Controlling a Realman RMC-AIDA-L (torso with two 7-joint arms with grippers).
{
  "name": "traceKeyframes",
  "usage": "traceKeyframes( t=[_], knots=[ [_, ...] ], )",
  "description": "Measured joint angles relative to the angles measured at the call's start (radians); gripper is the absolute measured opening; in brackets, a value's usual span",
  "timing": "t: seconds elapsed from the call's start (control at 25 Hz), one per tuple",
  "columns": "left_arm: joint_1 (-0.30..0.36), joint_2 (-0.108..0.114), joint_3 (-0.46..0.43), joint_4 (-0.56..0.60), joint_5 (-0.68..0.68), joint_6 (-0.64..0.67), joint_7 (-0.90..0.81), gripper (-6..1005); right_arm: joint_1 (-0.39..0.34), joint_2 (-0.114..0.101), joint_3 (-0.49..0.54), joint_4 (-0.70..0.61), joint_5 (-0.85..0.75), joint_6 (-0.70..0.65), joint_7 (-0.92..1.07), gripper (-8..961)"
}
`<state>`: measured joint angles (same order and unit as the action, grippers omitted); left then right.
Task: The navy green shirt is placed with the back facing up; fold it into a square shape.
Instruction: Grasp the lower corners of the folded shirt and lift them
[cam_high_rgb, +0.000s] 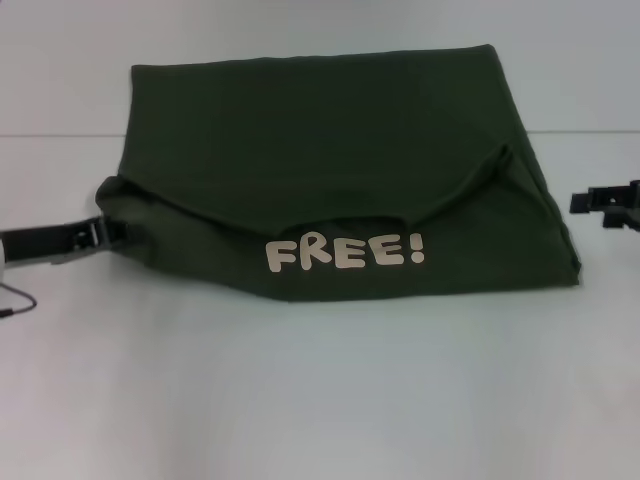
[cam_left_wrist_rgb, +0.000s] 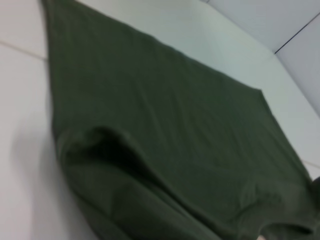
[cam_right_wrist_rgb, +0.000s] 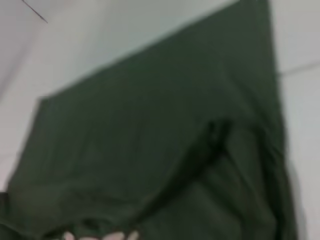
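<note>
Nearest our head camera, cream block letters reading "FREE!" (cam_high_rgb: 345, 252) show on the near layer of the navy green shirt (cam_high_rgb: 330, 150), a large dark olive-green T-shirt of soft matte fabric. We see it lying partly folded across the middle of the white tabletop (cam_high_rgb: 320, 390), its far edge straight and close to the tabletop's far edge, its near edge well short of the near edge. A curved fold of fabric runs across the shirt just above the lettering, so the printed layer peeks out from beneath the plain upper layer.

Our left gripper (cam_high_rgb: 108, 231), black with metal parts, sits low at the shirt's left edge, touching the bunched fabric there. We cannot tell whether its fingers are spread or pinching the cloth.

Our right gripper (cam_high_rgb: 606, 203), also black, hangs near the tabletop's right edge, just beside the shirt's right side but apart from it. Its finger state is likewise unclear to us.

Both wrist cameras look across the shirt (cam_left_wrist_rgb: 165, 140) (cam_right_wrist_rgb: 150, 135): plain olive fabric with a raised dark crease, and white tabletop (cam_left_wrist_rgb: 20, 150) (cam_right_wrist_rgb: 305, 125) beyond.
</note>
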<state>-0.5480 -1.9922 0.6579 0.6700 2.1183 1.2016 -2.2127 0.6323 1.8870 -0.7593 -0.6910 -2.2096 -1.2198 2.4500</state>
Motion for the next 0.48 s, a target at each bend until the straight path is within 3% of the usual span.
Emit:
traceKeyframes(
  t=[0.08, 0.16, 0.48],
  knots=[
    [-0.013, 0.005, 0.003, 0.0, 0.004, 0.0, -0.027, 39, 0.045, -0.02, 0.0, 0.024, -0.081, -0.017, 0.053, 703],
    [-0.026, 0.009, 0.006, -0.001, 0.006, -0.004, -0.057, 39, 0.083, -0.026, 0.0, 0.042, -0.152, -0.025, 0.082, 703],
    [-0.033, 0.006, 0.001, 0.002, 0.001, -0.002, -0.076, 40, 0.153, 0.008, 0.0, 0.109, -0.307, 0.012, 0.098, 704]
  ],
)
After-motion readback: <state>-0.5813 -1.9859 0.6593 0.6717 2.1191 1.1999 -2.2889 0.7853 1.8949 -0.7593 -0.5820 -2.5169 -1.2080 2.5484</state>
